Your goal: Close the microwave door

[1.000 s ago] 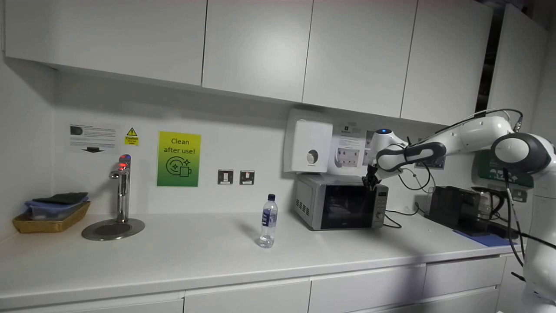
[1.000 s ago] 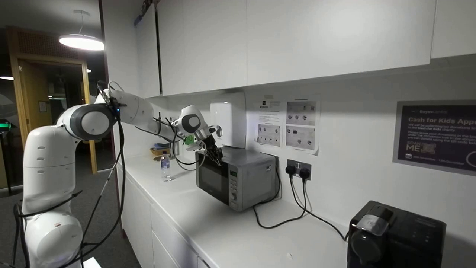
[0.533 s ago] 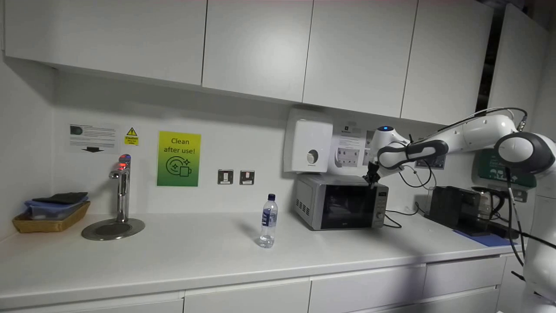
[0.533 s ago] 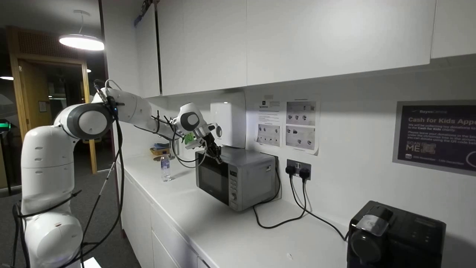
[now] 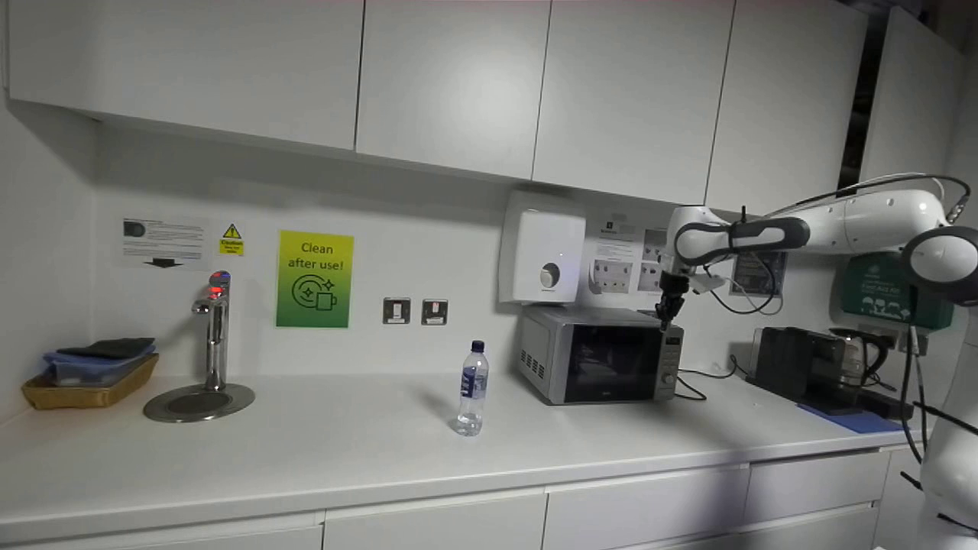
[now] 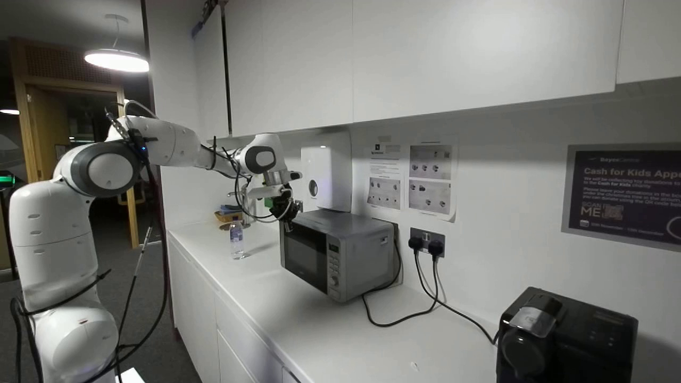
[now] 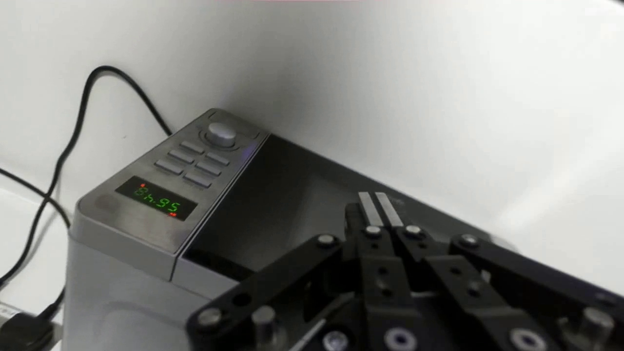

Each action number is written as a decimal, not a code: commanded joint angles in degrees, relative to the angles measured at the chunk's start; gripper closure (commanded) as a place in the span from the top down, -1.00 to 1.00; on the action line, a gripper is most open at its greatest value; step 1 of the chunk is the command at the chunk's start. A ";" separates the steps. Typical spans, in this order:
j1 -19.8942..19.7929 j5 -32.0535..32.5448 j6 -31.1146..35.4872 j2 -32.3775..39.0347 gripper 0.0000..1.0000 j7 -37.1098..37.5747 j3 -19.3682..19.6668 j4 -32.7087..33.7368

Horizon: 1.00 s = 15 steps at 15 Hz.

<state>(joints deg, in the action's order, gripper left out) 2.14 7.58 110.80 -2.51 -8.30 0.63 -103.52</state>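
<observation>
The silver-grey microwave (image 5: 544, 347) stands on the counter; it also shows in an exterior view (image 6: 370, 260) and in the wrist view (image 7: 122, 312). Its dark glass microwave door (image 5: 611, 367) sits flush beside the control panel, with only a thin seam between them in the wrist view (image 7: 287, 195). In an exterior view the door (image 6: 304, 252) also lies flat in the front. My gripper (image 5: 665, 324) points down, just in front of the door's upper part near the control panel. Its fingertips (image 7: 374, 195) are together with nothing between them. In an exterior view the gripper (image 6: 288, 227) appears apart from the door.
A water bottle (image 5: 472, 393) stands on the counter left of the microwave. A white wall dispenser (image 5: 539, 256) hangs above and behind it. Black power cables (image 6: 396, 321) run along the counter to the sockets. A black coffee machine (image 6: 569, 340) stands farther along. Cabinets (image 5: 634, 99) hang overhead.
My gripper has drawn back from the microwave front, and the arm has risen and retracted toward its base. The gripper now points more steeply down. The microwave and its door look unchanged.
</observation>
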 commanded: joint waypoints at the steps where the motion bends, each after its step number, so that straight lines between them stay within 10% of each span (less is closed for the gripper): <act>1: -0.14 -5.23 -11.01 -3.94 -0.46 -10.81 -0.24 0.84; 11: 1.55 -7.61 -28.28 -9.05 1.00 -27.22 0.11 3.59; 15: 1.95 -7.04 -28.55 -10.49 1.00 -29.73 0.04 3.26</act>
<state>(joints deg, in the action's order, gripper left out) 3.77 1.12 83.41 -11.50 -35.49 0.40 -100.66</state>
